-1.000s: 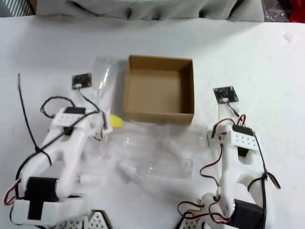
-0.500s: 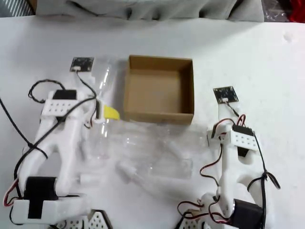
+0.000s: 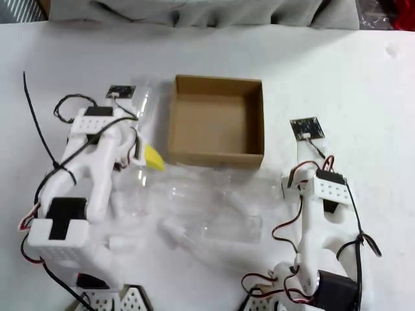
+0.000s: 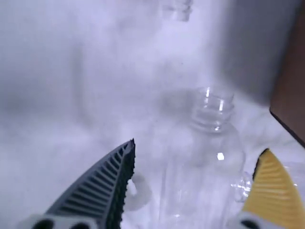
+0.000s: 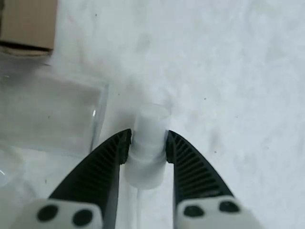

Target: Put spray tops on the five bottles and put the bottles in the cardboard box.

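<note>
A clear bottle [image 4: 202, 176] with an uncapped neck [image 4: 213, 107] lies between the grey and yellow fingers of my left gripper [image 4: 198, 148], which is open and straddles it. From above, that gripper [image 3: 148, 155] sits just left of the cardboard box [image 3: 217, 123], which has nothing in it. My right gripper [image 5: 147, 135] is shut on a white spray top [image 5: 147, 157] resting on the table, right of the bottle pile. Several more clear bottles [image 3: 214, 210] lie in front of the box.
Another clear bottle [image 3: 141, 103] lies by the box's left wall. Loose white spray tops [image 3: 172, 229] sit among the bottles. A bottle [image 5: 47, 114] lies close beside my right gripper, with a box corner [image 5: 26, 24] beyond it. Crumpled cloth [image 3: 194, 13] lines the far edge.
The left arm has shifted its pose, its wrist going farther up the table beside the box while the yellow finger stays near the box's front left corner. The right arm has kept still.
</note>
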Controlling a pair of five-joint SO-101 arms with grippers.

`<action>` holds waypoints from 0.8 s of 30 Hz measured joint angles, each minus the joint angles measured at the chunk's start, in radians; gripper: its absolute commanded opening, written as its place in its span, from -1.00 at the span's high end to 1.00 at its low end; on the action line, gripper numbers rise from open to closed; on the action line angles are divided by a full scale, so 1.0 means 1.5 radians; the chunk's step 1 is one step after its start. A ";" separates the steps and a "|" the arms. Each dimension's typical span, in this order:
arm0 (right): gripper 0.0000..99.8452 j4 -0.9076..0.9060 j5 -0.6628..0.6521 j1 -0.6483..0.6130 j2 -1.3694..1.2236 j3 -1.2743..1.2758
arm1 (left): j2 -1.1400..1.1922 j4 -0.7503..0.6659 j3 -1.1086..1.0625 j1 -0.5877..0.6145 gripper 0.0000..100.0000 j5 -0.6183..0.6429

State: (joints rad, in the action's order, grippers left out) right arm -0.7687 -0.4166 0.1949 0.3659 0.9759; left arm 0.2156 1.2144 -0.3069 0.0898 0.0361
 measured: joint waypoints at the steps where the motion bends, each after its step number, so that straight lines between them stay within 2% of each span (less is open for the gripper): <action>1: 0.97 0.000 0.000 0.000 0.000 0.000 | 0.003 0.000 0.001 -0.002 0.27 0.000; 5: 0.97 0.000 0.000 0.000 0.000 0.000 | 0.006 0.000 0.002 -0.018 0.33 0.000; 13: 0.97 0.008 0.000 0.000 0.000 0.000 | 0.006 -0.053 -0.006 -0.032 0.97 0.000; 21: 0.97 0.008 0.000 0.000 0.000 0.000 | 0.006 -0.061 -0.010 -0.034 0.94 0.000; 24: 0.97 0.008 0.000 0.000 0.000 0.000 | 0.006 -0.061 -0.010 -0.034 0.86 0.000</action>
State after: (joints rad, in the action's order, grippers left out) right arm -0.7564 -0.4166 0.1949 0.3659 0.9759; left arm 0.2248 1.1224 -0.3222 0.0391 0.0361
